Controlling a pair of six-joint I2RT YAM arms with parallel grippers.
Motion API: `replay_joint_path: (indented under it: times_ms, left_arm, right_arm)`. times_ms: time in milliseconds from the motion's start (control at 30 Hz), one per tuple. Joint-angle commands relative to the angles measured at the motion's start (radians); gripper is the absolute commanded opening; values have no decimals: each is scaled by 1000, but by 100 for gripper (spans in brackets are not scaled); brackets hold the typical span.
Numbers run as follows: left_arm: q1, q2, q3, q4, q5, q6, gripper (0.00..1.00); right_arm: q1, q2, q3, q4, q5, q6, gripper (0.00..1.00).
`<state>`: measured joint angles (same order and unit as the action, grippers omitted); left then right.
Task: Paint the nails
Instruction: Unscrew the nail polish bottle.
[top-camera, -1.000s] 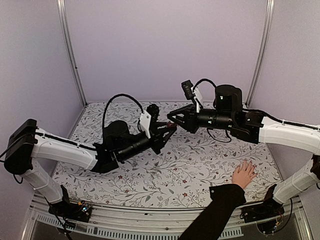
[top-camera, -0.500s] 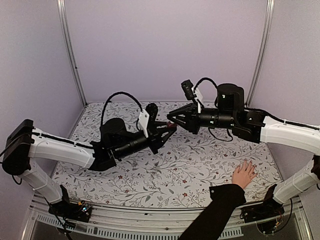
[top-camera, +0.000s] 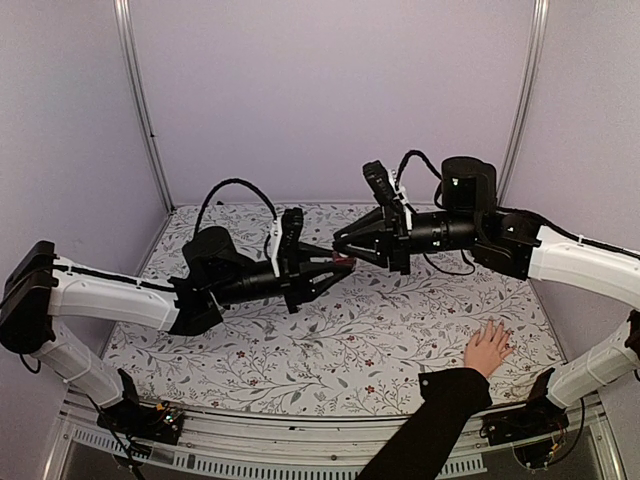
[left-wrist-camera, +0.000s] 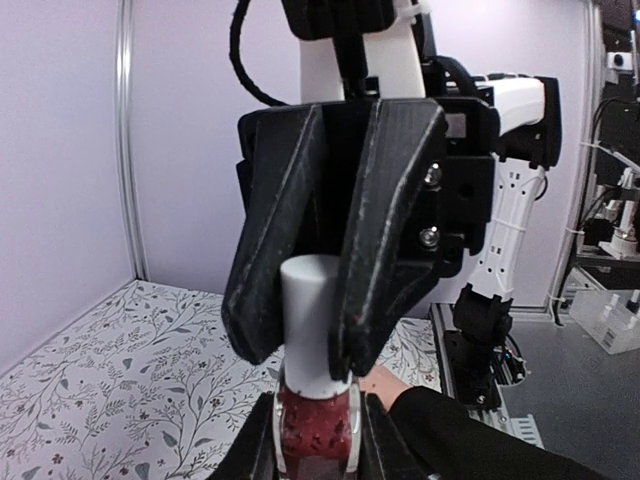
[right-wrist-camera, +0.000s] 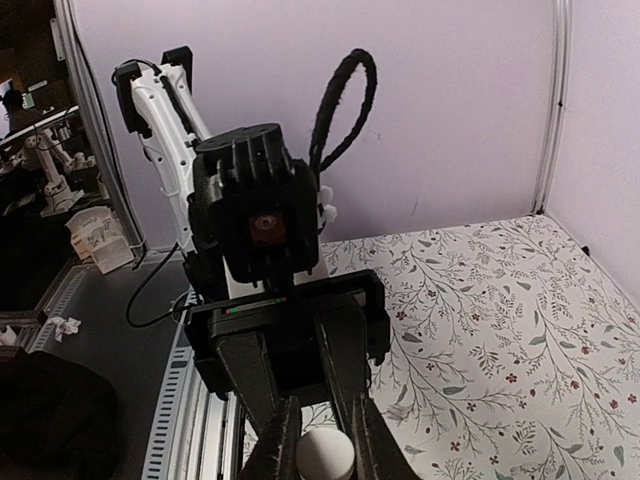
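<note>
Mid-frame, the left gripper (top-camera: 335, 268) pinched the dark-red bottle (left-wrist-camera: 317, 428) so the right gripper (top-camera: 344, 243), clamped on its white cap (left-wrist-camera: 311, 318), could likely unscrew it; lower right, the hand (top-camera: 488, 348) lay flat, fingers spread.

Floral-print table cover (top-camera: 330, 340) — lilac walls (top-camera: 330, 90) behind, metal posts (top-camera: 141, 100) at back corners.

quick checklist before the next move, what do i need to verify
1. left gripper shut on bottle: ok
2. right gripper shut on cap: ok
3. cap off the bottle: not ok, it sits on the neck
4. hand flat on table, fingers spread: ok
5. hand apart from both grippers: ok
6. nails bare or painted: cannot tell, too small
</note>
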<state>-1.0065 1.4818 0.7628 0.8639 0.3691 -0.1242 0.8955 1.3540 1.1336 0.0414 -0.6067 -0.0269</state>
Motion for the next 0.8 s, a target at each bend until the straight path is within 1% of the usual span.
replay_joint_path:
  times_ms: [0,167,233,300,367,400,433,467,500,533,567,600,667,767]
  left_arm:
    - [-35,-9,27,50,263,33,0]
    - [-31,-8,39,60,379,26,0]
    - [-29,-8,40,67,400,22,0]
    - [-27,-9,36,72,392,19,0]
    - [-22,-13,28,76,361,17,0]
    - [-20,-17,20,78,339,15,0]
    - [-18,-19,15,81,312,13,0]
    - [-18,-23,10,82,281,13,0]
    - [-16,-26,5,80,239,13,0]
    - [-17,-29,1,76,202,14,0]
    - [-15,-33,-3,70,166,16,0]
    - [-15,-37,-6,60,124,20,0]
    - [-14,-46,-7,32,46,26,0]
    - [-13,-55,-11,-1,-46,36,0]
  right_arm:
    - [22,26,49,-40,-155,-60,0]
    - [23,46,81,-104,-284,-120,0]
    - [26,52,88,-118,-310,-140,0]
    - [25,52,89,-122,-314,-154,0]
    - [25,48,90,-123,-288,-156,0]
    - [25,46,90,-123,-270,-154,2]
    - [25,44,88,-121,-240,-152,8]
    - [25,40,87,-115,-206,-148,12]
    - [25,33,84,-110,-175,-138,13]
    - [25,29,80,-102,-133,-133,18]
    - [25,22,72,-86,-87,-125,29]
    - [20,8,58,-62,-47,-111,38]
    - [7,-16,26,-7,4,-70,53]
    - [-4,-51,-15,55,89,-17,64]
